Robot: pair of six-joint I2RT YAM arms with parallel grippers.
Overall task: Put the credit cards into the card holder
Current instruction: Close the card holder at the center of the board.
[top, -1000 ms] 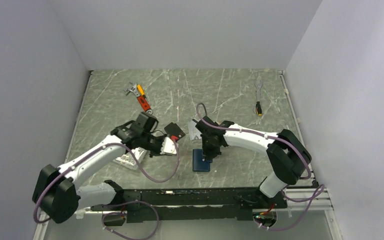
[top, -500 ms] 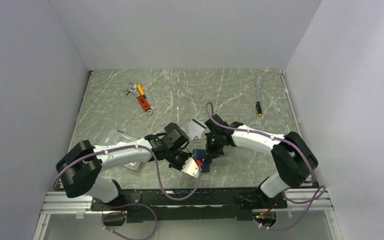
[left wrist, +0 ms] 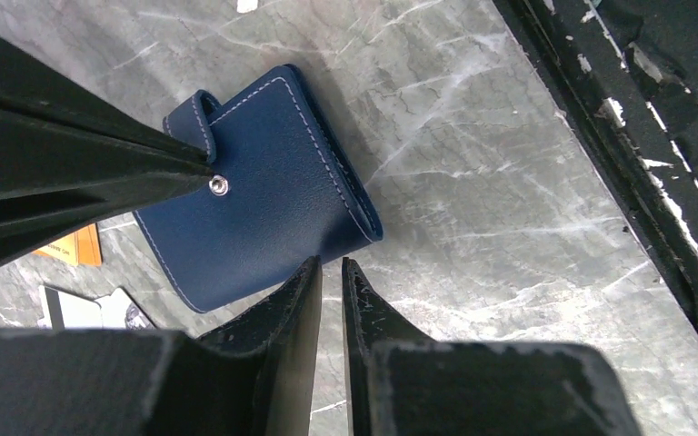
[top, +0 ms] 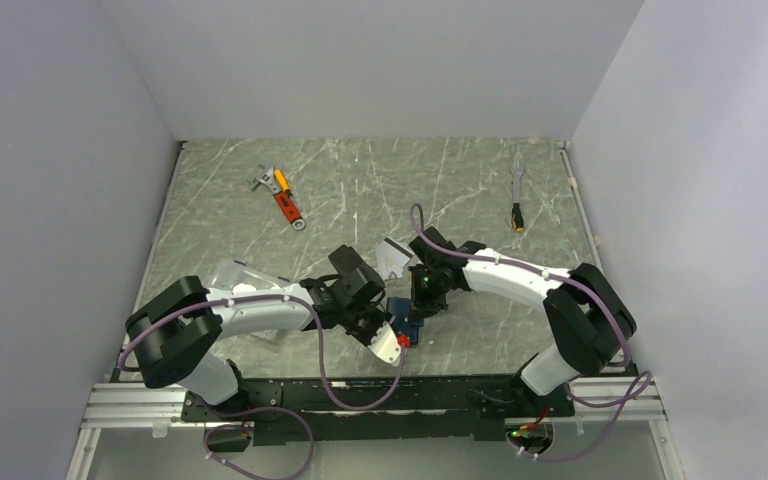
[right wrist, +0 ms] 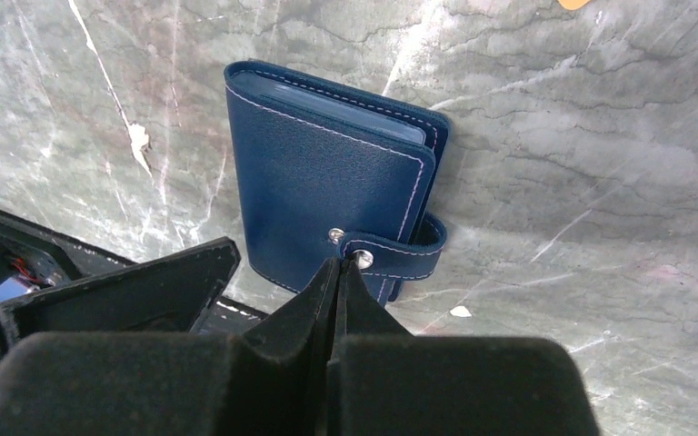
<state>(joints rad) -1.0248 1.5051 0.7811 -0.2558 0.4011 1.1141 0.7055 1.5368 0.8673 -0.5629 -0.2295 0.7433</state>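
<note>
The card holder (top: 407, 312) (left wrist: 264, 186) (right wrist: 327, 177) is a navy wallet lying folded on the marble top, its snap tab wrapped over one edge. My right gripper (top: 423, 303) (right wrist: 341, 265) is shut, its tips resting on the tab beside the snap. My left gripper (top: 400, 343) (left wrist: 329, 265) hovers at the wallet's near edge, its jaws a narrow slit apart with only table between them. A silver-white credit card (top: 392, 258) (left wrist: 82, 309) and an orange one (left wrist: 74, 245) lie just beyond the wallet. The black card is hidden.
A clear plastic box (top: 240, 280) sits behind the left arm. Orange-handled tools (top: 282, 195) lie far left and a small tool with a cord (top: 517, 200) far right. The black front rail (left wrist: 618, 136) runs close to the wallet.
The left arm has swung right from beside the plastic box to the wallet's near edge. The right gripper has stayed shut over the wallet, shifting only slightly.
</note>
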